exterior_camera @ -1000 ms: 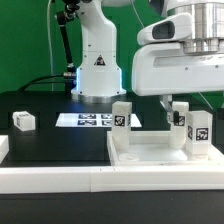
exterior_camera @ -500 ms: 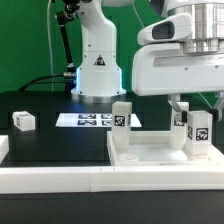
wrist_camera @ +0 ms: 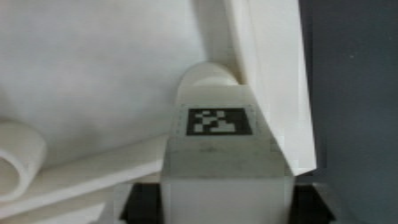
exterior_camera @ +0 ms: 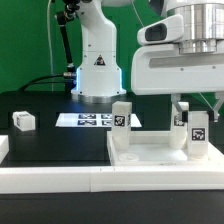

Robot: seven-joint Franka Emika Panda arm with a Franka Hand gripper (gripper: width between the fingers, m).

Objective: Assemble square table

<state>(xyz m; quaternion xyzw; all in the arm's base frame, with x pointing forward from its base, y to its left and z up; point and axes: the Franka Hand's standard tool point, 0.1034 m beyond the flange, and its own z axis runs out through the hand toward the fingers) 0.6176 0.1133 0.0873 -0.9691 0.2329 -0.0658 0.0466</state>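
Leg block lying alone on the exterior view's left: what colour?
White leg block with a black-and-white tag; exterior view shows it best.

Exterior view is lit bright and even, seemingly from above. The white slab (exterior_camera: 150,148) is nearly blown out, so its front edge gets lost against the white rail (exterior_camera: 60,180). Only short soft shadows are thrown on the black tabletop (exterior_camera: 50,140), and a small blue glow is seen at the robot base (exterior_camera: 72,72). Wrist view is dimmer and greyish. The leg block (wrist_camera: 222,165) is reasonably sharp, its tag (wrist_camera: 219,121) clearly resolved. Both are low-res.
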